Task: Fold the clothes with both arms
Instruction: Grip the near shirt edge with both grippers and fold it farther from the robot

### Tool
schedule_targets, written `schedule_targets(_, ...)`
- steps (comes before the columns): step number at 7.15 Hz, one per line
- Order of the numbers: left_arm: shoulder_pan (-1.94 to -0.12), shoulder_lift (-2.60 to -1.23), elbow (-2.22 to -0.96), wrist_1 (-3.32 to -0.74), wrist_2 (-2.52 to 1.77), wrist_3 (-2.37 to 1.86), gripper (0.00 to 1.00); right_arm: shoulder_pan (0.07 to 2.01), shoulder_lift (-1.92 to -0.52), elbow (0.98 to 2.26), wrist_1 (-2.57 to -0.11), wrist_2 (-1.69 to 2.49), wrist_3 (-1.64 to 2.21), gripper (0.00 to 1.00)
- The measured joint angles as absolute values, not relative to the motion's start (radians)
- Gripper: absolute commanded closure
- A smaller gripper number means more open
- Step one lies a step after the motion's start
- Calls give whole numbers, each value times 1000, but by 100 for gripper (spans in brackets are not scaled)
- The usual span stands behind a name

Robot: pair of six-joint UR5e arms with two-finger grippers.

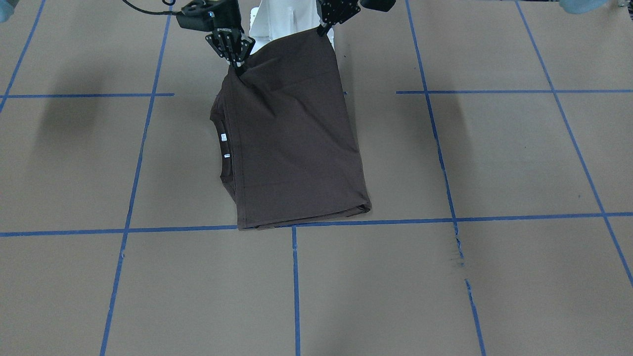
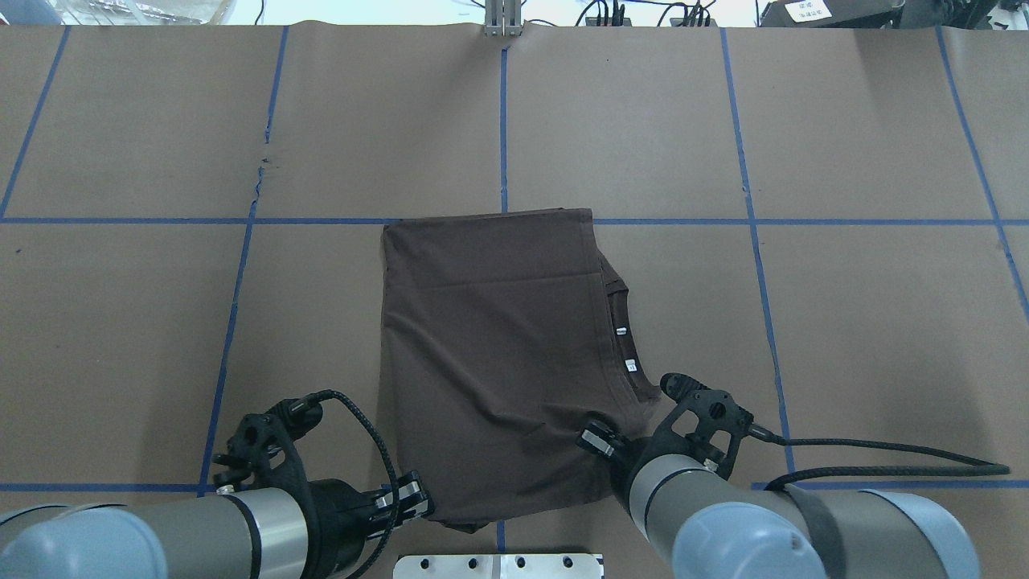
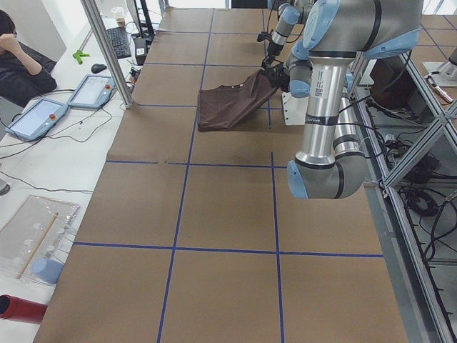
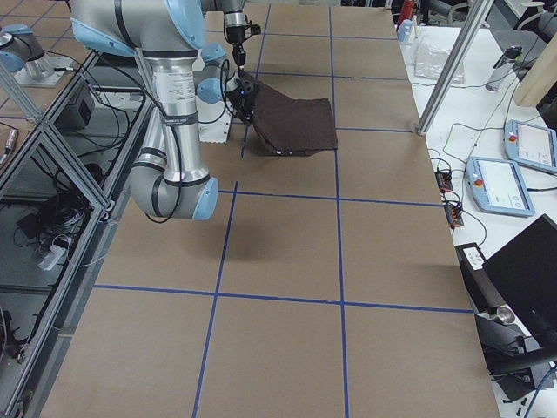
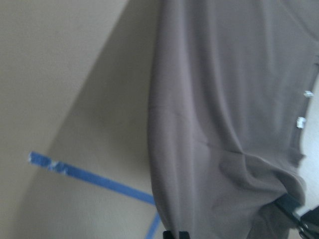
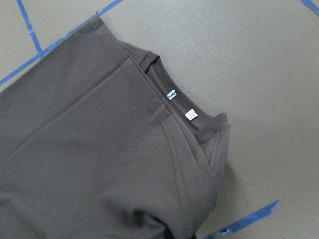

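The dark brown T-shirt (image 2: 498, 338) lies folded into a rectangle. Its far edge rests on the table by a blue tape line, and its near edge is lifted toward the robot. The ribbed collar with white tags (image 2: 625, 346) sticks out on the robot's right side. My left gripper (image 2: 414, 498) is shut on the near left corner of the shirt (image 1: 296, 138). My right gripper (image 2: 599, 442) is shut on the near right corner, beside the collar (image 6: 179, 104). In the front-facing view the left gripper (image 1: 324, 29) and the right gripper (image 1: 237, 66) both hold the cloth taut above the table.
The brown paper-covered table (image 2: 844, 338) carries a grid of blue tape lines (image 2: 502, 121). The white pedestal base (image 2: 498, 565) stands just behind the lifted edge. A seated person (image 3: 21, 57) and tablets (image 3: 93, 89) are on the far side of the table.
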State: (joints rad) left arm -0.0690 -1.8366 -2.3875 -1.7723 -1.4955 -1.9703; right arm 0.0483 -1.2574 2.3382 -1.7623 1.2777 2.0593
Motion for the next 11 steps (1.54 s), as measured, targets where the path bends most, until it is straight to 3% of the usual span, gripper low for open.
schedule_targets(2,-74,-1838,-2450,-1683,-1506,-1963,100,23,-1203,2389,-1877,1288,2085,100)
schedule_targets(4,-155,-1851,-2408,-1668,-1532,-1901,100,78,-1112,2278,-1891,1293,2073,100)
schedule_targets(7,-339,-1955,-2216,-1668,-1611,-1772,100,254,-991,2086,-1836,1368,1997,100)
schedule_targets(11,-545,-2052,-1949,-1715,-1658,-1583,100,387,-904,1746,-1586,1433,1905,100)
